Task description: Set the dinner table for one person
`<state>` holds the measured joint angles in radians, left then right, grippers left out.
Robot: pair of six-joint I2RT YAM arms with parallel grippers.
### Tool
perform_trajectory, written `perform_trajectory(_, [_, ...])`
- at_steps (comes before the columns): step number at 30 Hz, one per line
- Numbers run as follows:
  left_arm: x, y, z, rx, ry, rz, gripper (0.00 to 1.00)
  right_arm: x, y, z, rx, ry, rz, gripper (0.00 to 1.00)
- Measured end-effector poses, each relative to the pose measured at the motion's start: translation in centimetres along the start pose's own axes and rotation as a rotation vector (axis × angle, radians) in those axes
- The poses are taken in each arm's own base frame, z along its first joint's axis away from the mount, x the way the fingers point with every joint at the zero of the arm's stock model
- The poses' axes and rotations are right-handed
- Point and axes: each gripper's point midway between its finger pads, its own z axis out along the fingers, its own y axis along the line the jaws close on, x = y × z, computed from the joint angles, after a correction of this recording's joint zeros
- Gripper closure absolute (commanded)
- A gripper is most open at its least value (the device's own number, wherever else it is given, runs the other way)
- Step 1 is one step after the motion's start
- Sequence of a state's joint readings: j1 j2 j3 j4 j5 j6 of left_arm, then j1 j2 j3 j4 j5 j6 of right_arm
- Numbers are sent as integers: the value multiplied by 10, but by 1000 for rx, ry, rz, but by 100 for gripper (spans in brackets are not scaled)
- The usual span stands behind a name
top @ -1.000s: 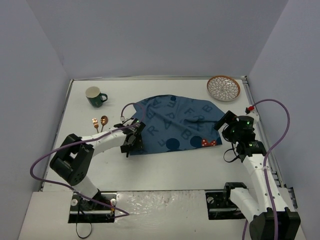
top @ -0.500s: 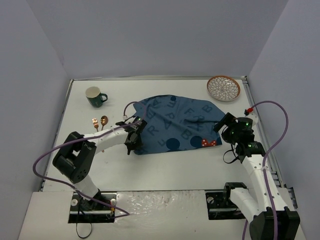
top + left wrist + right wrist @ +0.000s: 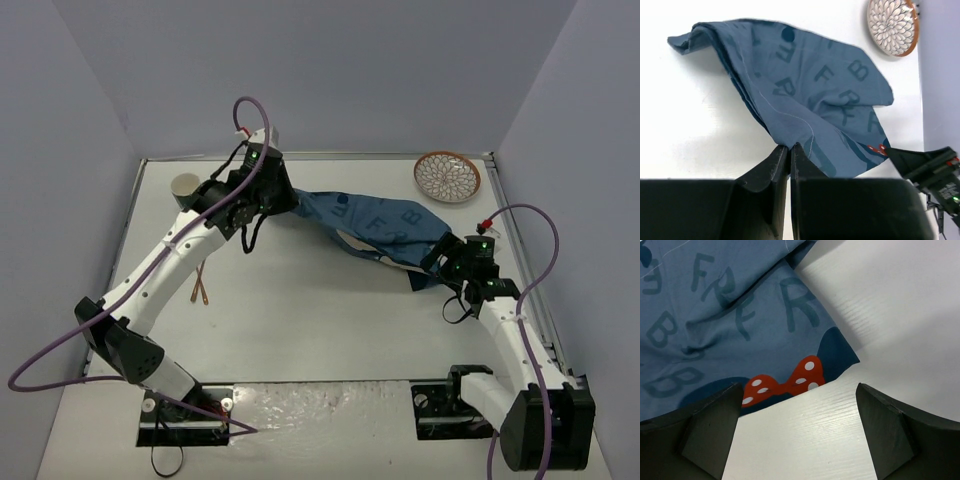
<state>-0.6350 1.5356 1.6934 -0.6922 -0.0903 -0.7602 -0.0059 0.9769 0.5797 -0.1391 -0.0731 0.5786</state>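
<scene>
The dinner table (image 3: 330,330) is a large white top. A dark blue cloth mat (image 3: 385,228) printed with letters stretches across it, pulled up at its left end. My left gripper (image 3: 280,200) is raised at the far left and shut on that edge; in the left wrist view the jaws (image 3: 789,147) pinch the cloth (image 3: 805,90). My right gripper (image 3: 436,262) stands open low over the table by the cloth's right corner. In the right wrist view its fingertips (image 3: 797,430) flank bare table just short of the red dotted bow (image 3: 785,382).
A patterned plate with a brown rim (image 3: 447,176) sits at the far right corner, also in the left wrist view (image 3: 892,26). A mug (image 3: 184,186) stands far left, partly behind the left arm. Copper cutlery (image 3: 198,285) lies under that arm. Grey walls close three sides.
The left gripper shut on the cloth's near left edge, then rose and swung to the far left, dragging the cloth into a stretched, bunched strip. The right gripper edged towards the bow corner.
</scene>
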Motion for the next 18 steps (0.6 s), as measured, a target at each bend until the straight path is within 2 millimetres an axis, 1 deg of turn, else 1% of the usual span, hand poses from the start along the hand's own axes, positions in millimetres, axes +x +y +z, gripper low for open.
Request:
perform_trajectory(3, [-18, -11, -13, 29, -39, 5, 100, 4, 4, 6, -20, 26, -5, 9])
perform_trajectory(8, [-38, -18, -25, 33, -86, 14, 100, 6, 11, 10, -62, 43, -16, 10])
perform_trajectory(12, [-52, -18, -33, 23, -125, 17, 100, 6, 18, 11, -104, 38, -28, 11])
perform_trajectory(18, [-69, -10, -35, -1, -152, 9, 100, 3, 23, 7, -139, 22, -11, 10])
